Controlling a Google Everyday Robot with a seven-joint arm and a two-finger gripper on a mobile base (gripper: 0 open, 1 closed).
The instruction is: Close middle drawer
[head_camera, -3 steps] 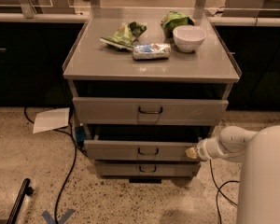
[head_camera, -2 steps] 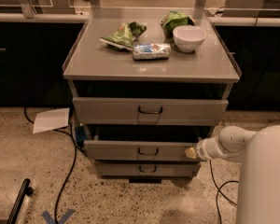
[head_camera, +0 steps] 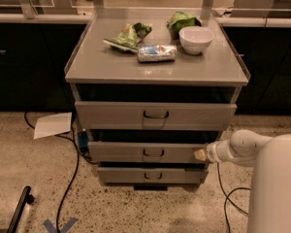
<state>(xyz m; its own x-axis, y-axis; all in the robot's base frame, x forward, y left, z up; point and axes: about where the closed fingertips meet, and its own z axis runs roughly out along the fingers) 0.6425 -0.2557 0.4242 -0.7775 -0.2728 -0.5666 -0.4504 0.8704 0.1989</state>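
Speckled floor [head_camera: 136,208], grey cabinet [head_camera: 111,66], bowl [head_camera: 196,39], packet [head_camera: 156,53] on top, fingers [head_camera: 202,155] against right end of open middle drawer [head_camera: 131,152], spread unclear.

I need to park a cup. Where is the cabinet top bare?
Bare: the front strip of the cabinet top, before the packet and bowl. Crowded: the back, with green bags. The tool is at the middle drawer's right end.
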